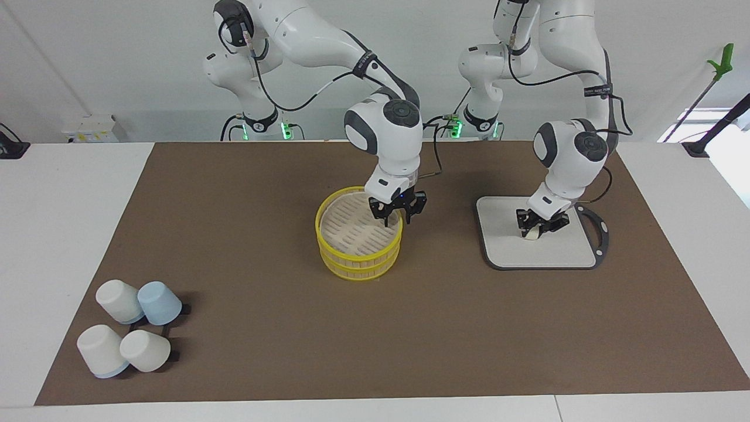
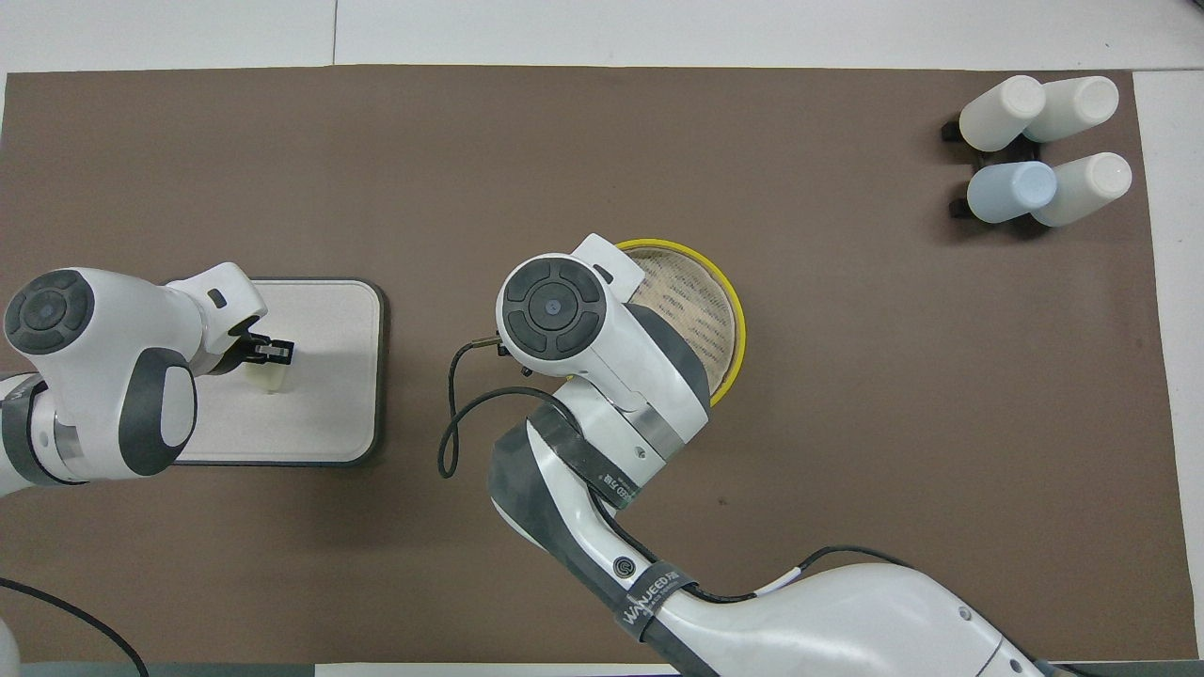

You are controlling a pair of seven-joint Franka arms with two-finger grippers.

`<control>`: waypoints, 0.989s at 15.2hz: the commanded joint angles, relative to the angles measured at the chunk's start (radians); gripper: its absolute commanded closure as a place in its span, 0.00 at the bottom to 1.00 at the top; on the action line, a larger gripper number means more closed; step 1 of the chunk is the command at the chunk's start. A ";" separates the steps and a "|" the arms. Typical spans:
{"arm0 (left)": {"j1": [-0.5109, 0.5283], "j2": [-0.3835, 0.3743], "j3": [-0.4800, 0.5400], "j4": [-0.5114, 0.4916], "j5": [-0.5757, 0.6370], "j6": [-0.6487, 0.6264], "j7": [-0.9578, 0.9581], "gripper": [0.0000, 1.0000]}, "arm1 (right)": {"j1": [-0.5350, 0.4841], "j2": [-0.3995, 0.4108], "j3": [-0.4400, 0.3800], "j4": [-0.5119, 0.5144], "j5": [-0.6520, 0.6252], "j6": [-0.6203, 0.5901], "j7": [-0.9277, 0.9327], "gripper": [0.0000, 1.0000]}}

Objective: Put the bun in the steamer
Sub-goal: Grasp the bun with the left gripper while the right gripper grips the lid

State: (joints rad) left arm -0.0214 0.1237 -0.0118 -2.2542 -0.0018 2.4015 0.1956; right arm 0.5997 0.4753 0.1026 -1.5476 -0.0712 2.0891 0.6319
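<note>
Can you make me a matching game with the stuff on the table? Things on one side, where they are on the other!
Things:
1. bun
2. steamer
3. cups
4. right gripper

Places:
A. over the steamer's rim
B. middle of the brown mat
C. on the grey board, between the left gripper's fingers
D. clustered at the right arm's end of the table

Pairs: 1-C, 2-B, 3-D, 4-A
</note>
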 commanded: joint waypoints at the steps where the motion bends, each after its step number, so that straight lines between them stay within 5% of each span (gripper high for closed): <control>1: -0.008 -0.004 0.010 -0.015 -0.014 0.018 0.007 0.78 | -0.006 -0.030 0.003 -0.045 0.002 0.025 -0.001 0.55; 5: -0.011 -0.001 0.009 0.007 -0.015 -0.010 0.004 0.78 | -0.006 -0.032 0.003 -0.049 0.002 0.029 -0.001 0.69; 8: -0.014 -0.007 0.009 0.041 -0.015 -0.045 -0.002 0.78 | -0.008 -0.032 0.003 -0.049 0.004 0.032 -0.001 0.95; 15: -0.060 -0.055 0.001 0.194 -0.014 -0.280 -0.097 0.78 | -0.003 -0.030 0.002 0.010 -0.004 -0.049 -0.001 0.97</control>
State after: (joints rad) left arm -0.0489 0.0932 -0.0196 -2.1000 -0.0018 2.1943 0.1357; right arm 0.6007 0.4700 0.1079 -1.5488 -0.0659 2.0947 0.6324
